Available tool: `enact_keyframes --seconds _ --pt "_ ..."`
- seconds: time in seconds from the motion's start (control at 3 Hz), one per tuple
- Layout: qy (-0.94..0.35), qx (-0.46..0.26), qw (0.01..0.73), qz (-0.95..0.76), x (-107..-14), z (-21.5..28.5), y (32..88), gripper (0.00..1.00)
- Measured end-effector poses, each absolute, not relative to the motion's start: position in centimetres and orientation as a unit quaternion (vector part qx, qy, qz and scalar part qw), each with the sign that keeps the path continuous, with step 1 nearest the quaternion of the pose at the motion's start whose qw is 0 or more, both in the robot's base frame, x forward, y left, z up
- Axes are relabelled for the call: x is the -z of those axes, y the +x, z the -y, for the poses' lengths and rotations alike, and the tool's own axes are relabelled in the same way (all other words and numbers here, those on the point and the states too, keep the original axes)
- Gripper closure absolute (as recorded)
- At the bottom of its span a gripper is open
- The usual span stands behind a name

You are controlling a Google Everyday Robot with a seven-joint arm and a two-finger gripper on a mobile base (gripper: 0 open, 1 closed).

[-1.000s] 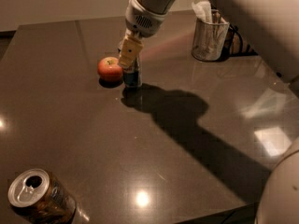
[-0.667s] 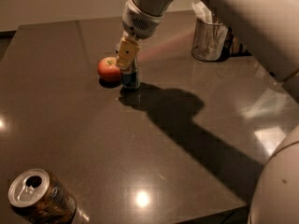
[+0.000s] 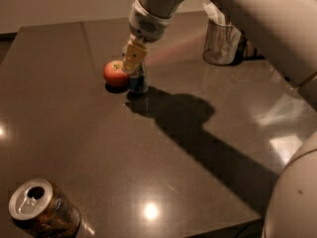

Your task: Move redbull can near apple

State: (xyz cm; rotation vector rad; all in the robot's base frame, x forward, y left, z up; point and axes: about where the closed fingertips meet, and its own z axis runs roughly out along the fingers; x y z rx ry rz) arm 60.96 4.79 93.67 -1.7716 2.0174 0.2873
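Risk: redbull can [image 3: 138, 82] may tip onto apple [image 3: 115, 73] at its 9 o'clock | cause: pincer [image 3: 133, 58] at can top dragging it while leaving | pincer grip: cannot tell

I see the dark table [image 3: 99, 148]: apple [image 3: 115, 73] just beside redbull can [image 3: 138, 82] at eleven o'clock, with the gripper [image 3: 132, 58] over it. Patterned can [image 3: 42, 214] at seven, cup [image 3: 220, 42] at one.

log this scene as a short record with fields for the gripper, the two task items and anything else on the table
gripper: over the top of the redbull can, far side of the dark table
redbull can: upright, beside the apple, on its right in view; contact unclear
apple: stem dimple up
patterned can: brownish-orange, opened, near-left corner
clear container: far right
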Motion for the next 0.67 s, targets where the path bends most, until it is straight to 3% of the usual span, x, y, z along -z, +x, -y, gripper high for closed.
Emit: enact_keyframes --seconds 0.33,0.67 --pt "-0.641 -0.104 0.218 -0.729 -93.55 -4.92 60.96 0.0" --pt "-0.641 -0.104 0.218 -0.729 -93.55 -4.93 60.96 0.0"
